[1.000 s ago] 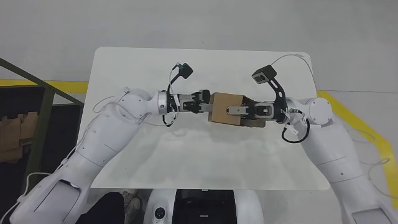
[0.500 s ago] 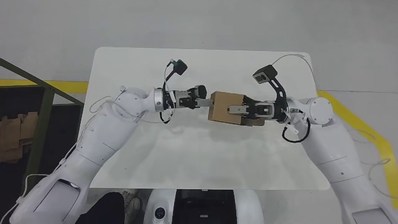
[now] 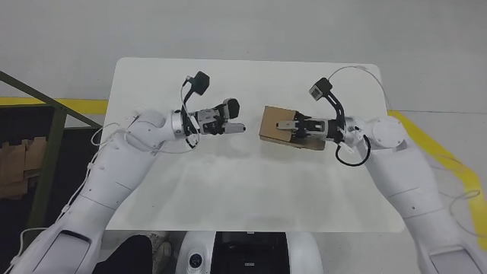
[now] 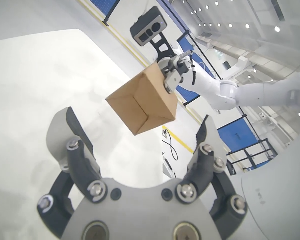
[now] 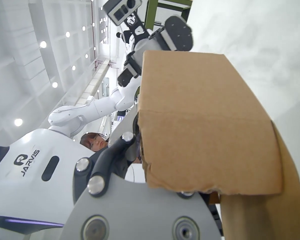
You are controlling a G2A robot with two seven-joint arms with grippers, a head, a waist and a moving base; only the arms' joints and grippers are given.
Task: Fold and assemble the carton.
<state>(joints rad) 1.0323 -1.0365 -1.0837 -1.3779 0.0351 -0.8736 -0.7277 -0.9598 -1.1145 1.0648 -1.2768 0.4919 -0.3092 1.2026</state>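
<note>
1. Currently the right gripper (image 3: 289, 125) is clamping the carton (image 3: 272, 128) by one wall at its open end. One finger is lying flat on the outer top face, the other is sitting behind cardboard.
2. Carton is hanging over the table (image 3: 152, 84), right of centre. Going by the left wrist view, it is clearing the surface.
3. Left gripper (image 3: 239, 128) is sitting near the carton, not touching it, with jaws spread wide and pointing at the closed end.
4. I'm reading the step in hand as this: the end facing the left gripper is folded shut, and the end at the right gripper is waiting on its flaps.
5. To do it well, I'm suggesting the left comes in square to the closed end and pinches across two opposite walls, not on the flap seams. Pressure on the seams is risking popping them open. The right should be releasing only once the left is carrying the weight.
6. Carton is showing plain brown cardboard, box-shaped and tilted. Closed-end flaps are meeting in tidy seams with no gaps. The edge at the right gripper is looking ragged, and a loose flap is sticking out past it.
</note>
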